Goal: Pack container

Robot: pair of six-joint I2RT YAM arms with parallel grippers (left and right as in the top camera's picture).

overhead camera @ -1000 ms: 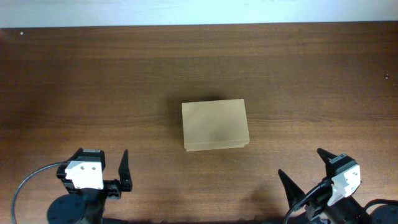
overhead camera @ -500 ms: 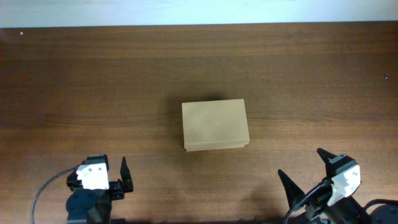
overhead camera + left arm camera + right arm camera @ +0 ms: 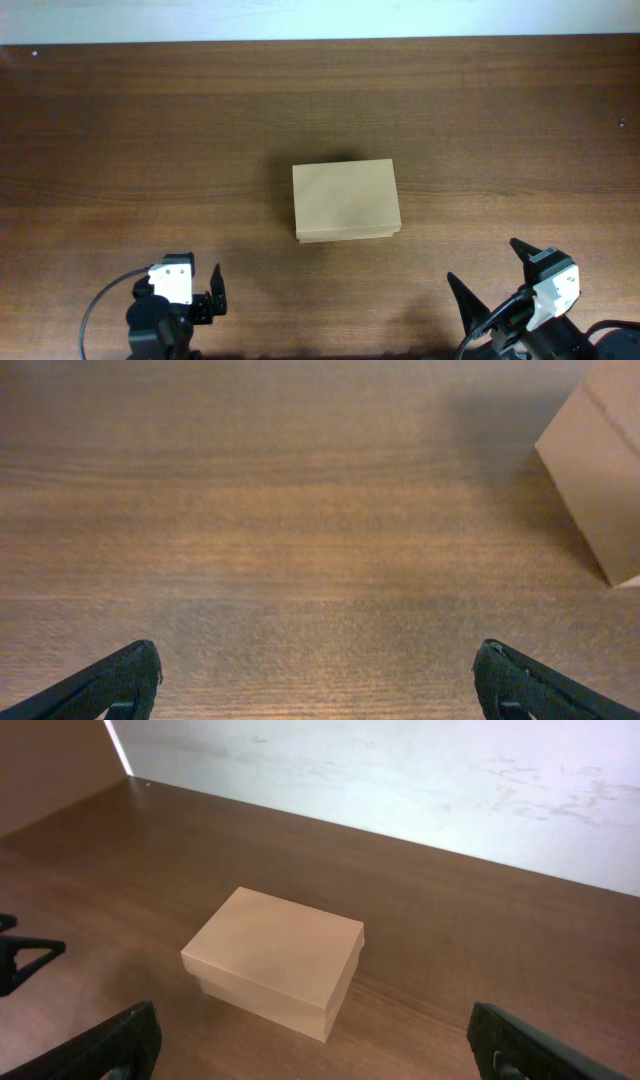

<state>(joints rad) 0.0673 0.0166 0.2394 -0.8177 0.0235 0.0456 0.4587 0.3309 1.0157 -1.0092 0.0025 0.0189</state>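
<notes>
Both gaping wide, holding nothing: left gripper (image 3: 315, 690), right gripper (image 3: 312, 1030) | closed tan rectangular cardboard box (image 3: 346, 201) likely handling light, crushable; taking hold at lid edge

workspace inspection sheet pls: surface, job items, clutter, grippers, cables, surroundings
surface: dark wood-grain table, no spills seen
job's things: container, tan cardboard box near the table's middle, lid shut, nothing touching it
clutter: nothing seen
grippers: left gripper open and empty; right gripper open and empty; both at the near edge, apart from the container
cables: black cable looping beside the left arm; another along the right arm
surroundings: pale scuffed wall behind the table's far edge
</notes>
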